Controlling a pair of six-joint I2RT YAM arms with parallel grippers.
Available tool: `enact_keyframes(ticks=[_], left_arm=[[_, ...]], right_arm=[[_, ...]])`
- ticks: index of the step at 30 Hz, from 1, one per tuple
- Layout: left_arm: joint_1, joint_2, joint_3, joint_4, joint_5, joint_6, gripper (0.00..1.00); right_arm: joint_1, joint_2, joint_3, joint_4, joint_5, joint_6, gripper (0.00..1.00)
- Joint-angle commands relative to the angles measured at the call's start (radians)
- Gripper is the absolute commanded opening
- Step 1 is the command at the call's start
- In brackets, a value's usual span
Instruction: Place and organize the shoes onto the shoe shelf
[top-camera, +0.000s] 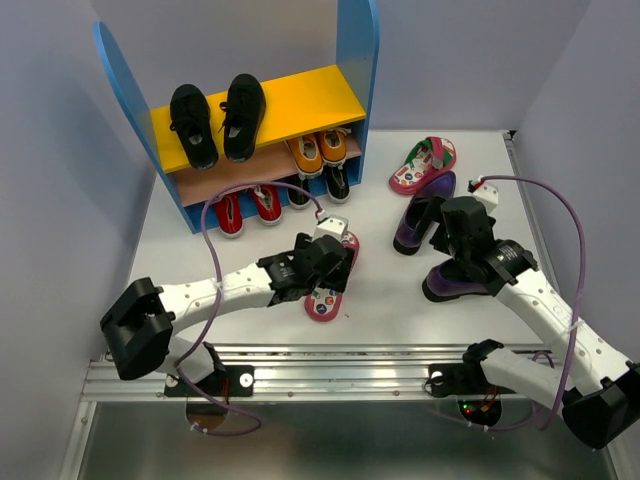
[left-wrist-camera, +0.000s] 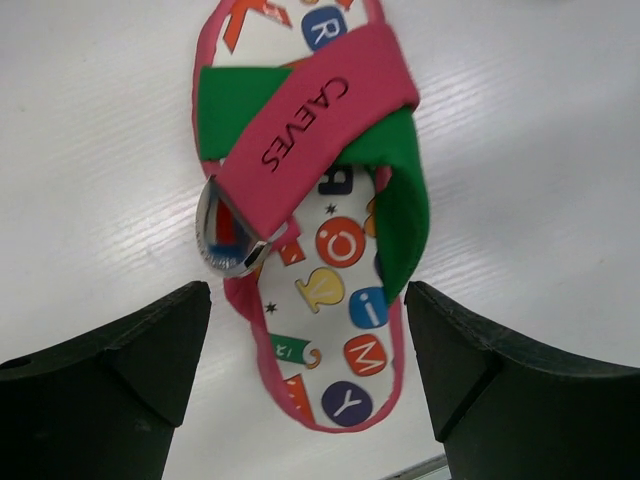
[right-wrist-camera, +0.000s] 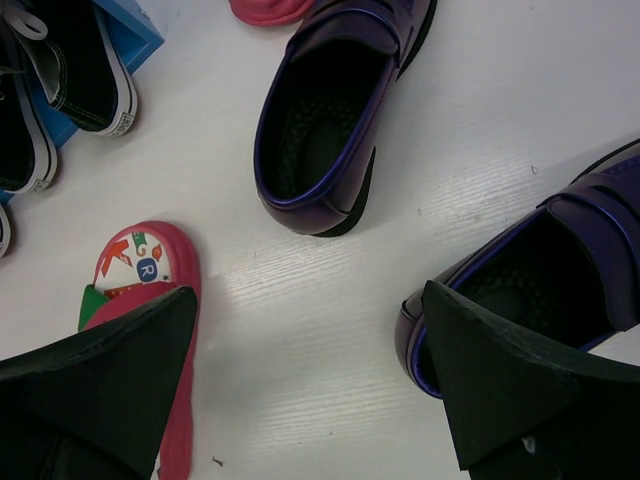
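One pink flip-flop (top-camera: 327, 290) with green and pink straps lies on the table under my left gripper (top-camera: 318, 262). In the left wrist view my left gripper (left-wrist-camera: 310, 385) is open, its fingers (left-wrist-camera: 110, 380) either side of the flip-flop's (left-wrist-camera: 320, 200) heel, not touching. The second flip-flop (top-camera: 424, 163) lies near the shoe shelf (top-camera: 355, 50). Two dark purple loafers (top-camera: 418, 218) (top-camera: 452, 284) lie at the right. My right gripper (top-camera: 452, 235) hovers open between them; one loafer (right-wrist-camera: 330, 110) is ahead, the other (right-wrist-camera: 560, 270) under the right finger. Black sneakers (top-camera: 217, 120) sit on the yellow board.
The lower board holds orange shoes; below it are red shoes and black-white sneakers (top-camera: 337, 181), the sneakers also in the right wrist view (right-wrist-camera: 70, 60). Grey walls close in left, right and back. A metal rail (top-camera: 330, 370) runs along the near edge.
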Motion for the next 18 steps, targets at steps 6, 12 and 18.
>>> enact_keyframes(ticks=[6,12,18], left_arm=[[0.007,-0.138,-0.168,0.139,-0.066,0.088,0.9],[0.039,-0.031,-0.152,0.191,0.029,0.096,0.89],[0.123,0.046,-0.153,0.26,0.06,0.116,0.82]], right_arm=[[-0.004,0.008,-0.009,0.052,0.001,0.006,1.0],[-0.004,0.022,0.002,0.063,-0.013,0.003,1.0],[-0.004,0.002,-0.002,0.057,-0.01,0.0,1.0]])
